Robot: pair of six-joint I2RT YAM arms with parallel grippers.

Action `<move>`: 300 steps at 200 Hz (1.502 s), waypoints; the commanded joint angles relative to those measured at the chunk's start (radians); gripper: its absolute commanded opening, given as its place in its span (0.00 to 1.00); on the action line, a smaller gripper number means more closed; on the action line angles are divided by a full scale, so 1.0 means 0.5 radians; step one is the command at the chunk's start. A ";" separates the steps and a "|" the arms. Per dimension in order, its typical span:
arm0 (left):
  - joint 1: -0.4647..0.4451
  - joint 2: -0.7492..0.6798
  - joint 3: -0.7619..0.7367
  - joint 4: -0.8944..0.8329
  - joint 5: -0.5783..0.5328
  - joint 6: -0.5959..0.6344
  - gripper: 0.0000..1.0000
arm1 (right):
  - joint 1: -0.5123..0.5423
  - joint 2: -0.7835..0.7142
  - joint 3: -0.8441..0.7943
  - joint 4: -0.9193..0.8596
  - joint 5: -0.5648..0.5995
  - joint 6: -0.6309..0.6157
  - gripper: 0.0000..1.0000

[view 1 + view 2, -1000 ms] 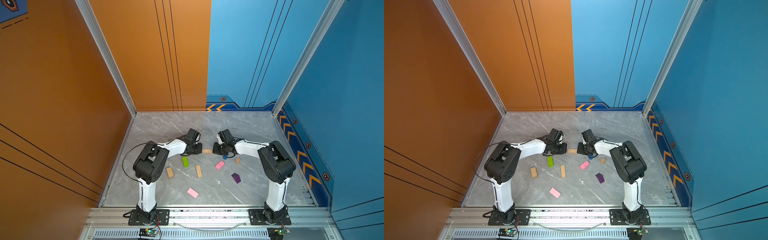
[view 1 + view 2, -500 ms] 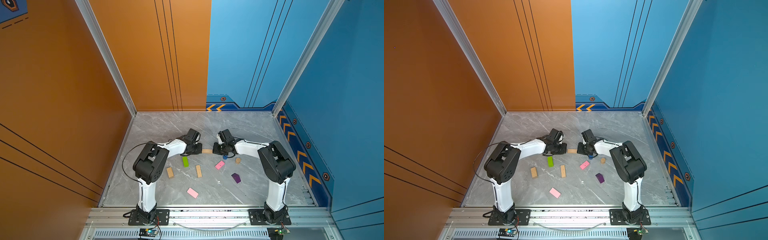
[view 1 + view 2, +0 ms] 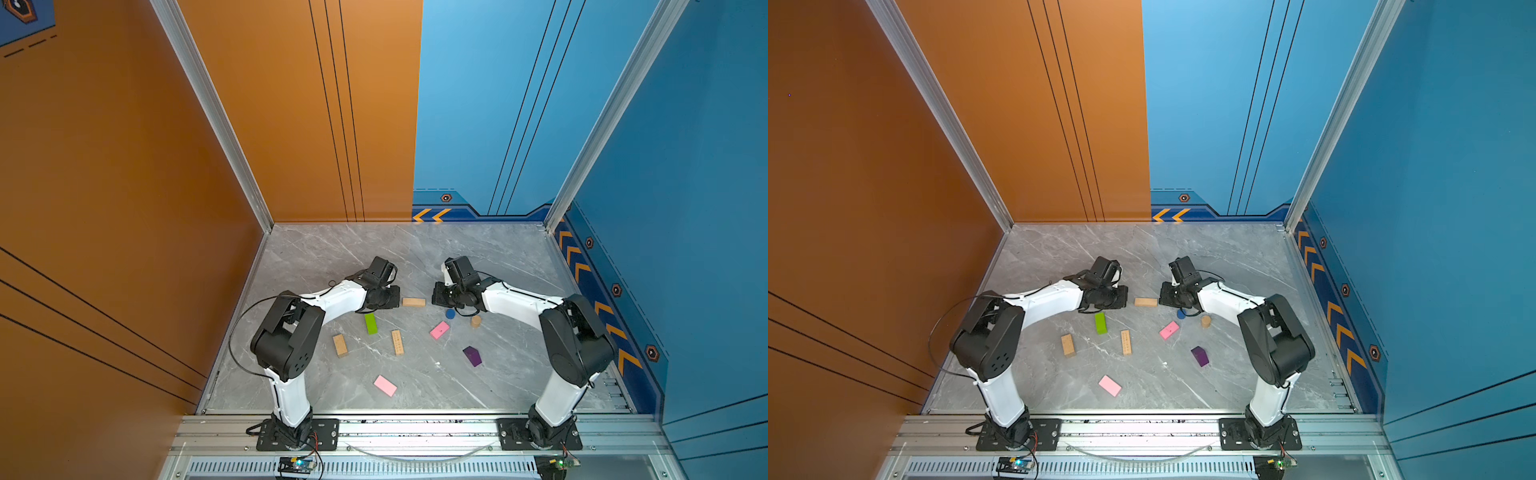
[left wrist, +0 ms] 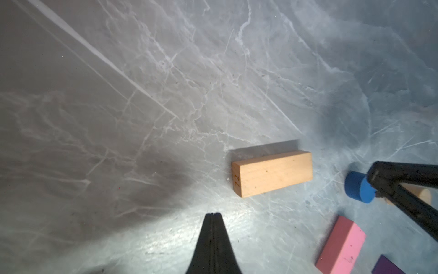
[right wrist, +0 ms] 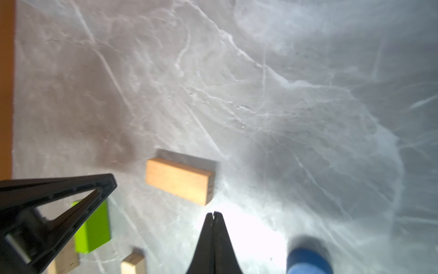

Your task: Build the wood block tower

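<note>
Fingers (image 4: pixel 209 237) of the left gripper (image 4: pixel 213 214) and the right gripper (image 5: pixel 214 213) are pressing fully together, gripping nothing, flanking 1 tan bar (image 3: pixel 413 302). Nearby, 8 other blocks (image 3: pixel 370 323) are lying scattered on the table (image 3: pixel 332 257); nothing is stacked, so the whole tower is waiting to be built.

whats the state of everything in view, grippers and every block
left gripper, fingers shut, empty
right gripper, fingers shut, empty
tan bar between the grippers, lying, untouched
lime-green bar, lying, loose
thick tan bar, lying, loose
thin tan bar, lying, loose
far pink slab, flat, loose
near pink slab, flat, loose
blue cylinder, loose, unstacked
tan cylinder, upright, loose
purple peaked block, loose, unstacked
</note>
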 commanded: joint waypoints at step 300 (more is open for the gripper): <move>0.108 -1.317 -0.694 -0.201 -0.436 -0.037 0.08 | 1.074 0.466 0.508 -0.880 0.640 -0.325 0.57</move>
